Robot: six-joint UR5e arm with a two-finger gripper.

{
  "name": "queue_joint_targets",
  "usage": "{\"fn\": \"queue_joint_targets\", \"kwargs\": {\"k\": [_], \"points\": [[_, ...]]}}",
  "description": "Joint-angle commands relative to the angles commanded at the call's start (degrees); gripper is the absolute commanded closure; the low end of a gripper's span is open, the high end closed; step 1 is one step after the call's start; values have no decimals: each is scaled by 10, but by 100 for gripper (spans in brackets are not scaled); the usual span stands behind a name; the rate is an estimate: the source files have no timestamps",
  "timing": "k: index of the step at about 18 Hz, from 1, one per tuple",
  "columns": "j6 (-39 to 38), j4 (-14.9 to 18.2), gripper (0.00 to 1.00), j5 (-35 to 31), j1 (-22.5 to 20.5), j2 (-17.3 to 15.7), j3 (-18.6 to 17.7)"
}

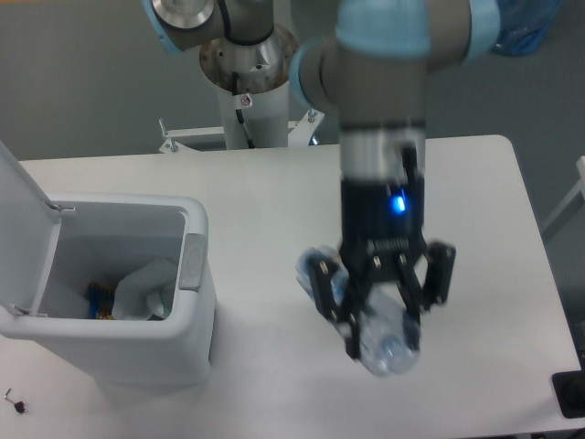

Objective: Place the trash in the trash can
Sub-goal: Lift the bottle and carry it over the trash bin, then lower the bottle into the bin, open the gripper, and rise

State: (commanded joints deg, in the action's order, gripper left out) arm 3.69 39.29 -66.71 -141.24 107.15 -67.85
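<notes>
My gripper hangs high over the table's right-centre, close to the camera, shut on the crushed clear bluish plastic bottle. The bottle lies crosswise between the black fingers, one end showing at the left and the other low right. The white trash can stands at the left with its lid swung open. Inside it lies a crumpled white wad beside small coloured scraps.
The arm's pedestal rises behind the table's far edge. A blue bag lies on the floor at top right. A small dark object lies at the lower left, and a black corner at the lower right.
</notes>
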Motion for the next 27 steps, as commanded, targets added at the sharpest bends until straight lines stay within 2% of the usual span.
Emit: {"fn": "queue_joint_targets", "kwargs": {"k": [5, 11, 15, 20, 23, 24, 27], "points": [[1, -2, 37, 3, 53, -22, -4], [22, -2, 37, 2, 128, -19, -30], [30, -2, 37, 0, 156, -19, -63], [31, -2, 36, 0, 171, -11, -77], [28, -1, 27, -1, 172, -12, -91], [26, -1, 0, -1, 172, -13, -93], [31, -1, 0, 2, 169, -13, -97]]}}
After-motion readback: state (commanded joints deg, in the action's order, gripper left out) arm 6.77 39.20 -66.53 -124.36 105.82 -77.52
